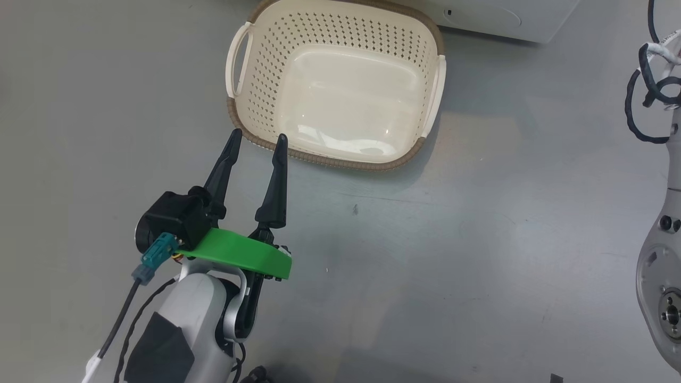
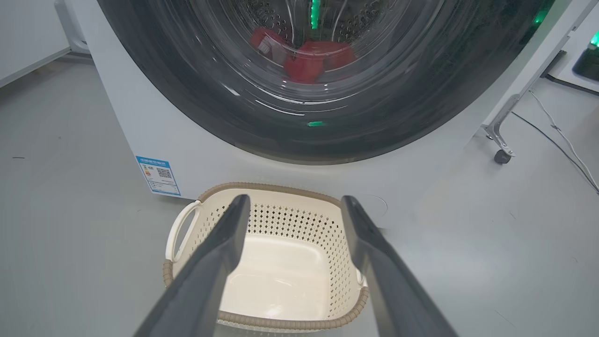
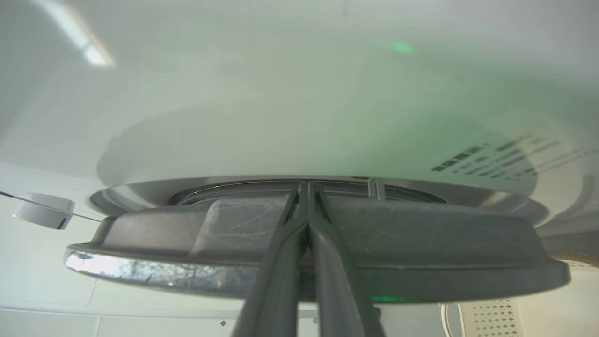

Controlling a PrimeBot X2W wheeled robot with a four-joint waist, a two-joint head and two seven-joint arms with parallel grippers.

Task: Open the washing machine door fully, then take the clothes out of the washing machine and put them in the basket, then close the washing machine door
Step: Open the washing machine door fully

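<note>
Left tool [image 1: 259,136] released: two long dark fingers [image 1: 274,181] well spread, tips just at the near brown rim of the basket [image 1: 266,80]. Green bracket [image 1: 239,255] at the wrist behind them. Basket standing on the grey floor [image 1: 479,239], just in front of the washing machine [image 2: 140,117], its glossy cream bottom in full view.

From the left wrist, seen across the opening: washing machine door [image 2: 327,135] with its wide black rim. Cannot tell whether latched or slightly ajar. Behind the glass the clothes [image 2: 311,63] inside the machine, red with a white label. Blue sticker [image 2: 158,175] on the lower corner of the white front, near the basket handle.

Right tool [image 3: 307,186] clenched, both fingers pressed together without any gap and grasping nothing. Pointing at the door from its edge, tips at the seam between the dark rim and the white front. Cannot tell if touching. Corner of the basket low at the right in that view.

Pale forearm [image 1: 657,255] of the right arm at the right border of the head view, with black cables [image 1: 646,90] above it, well apart from the basket.
</note>
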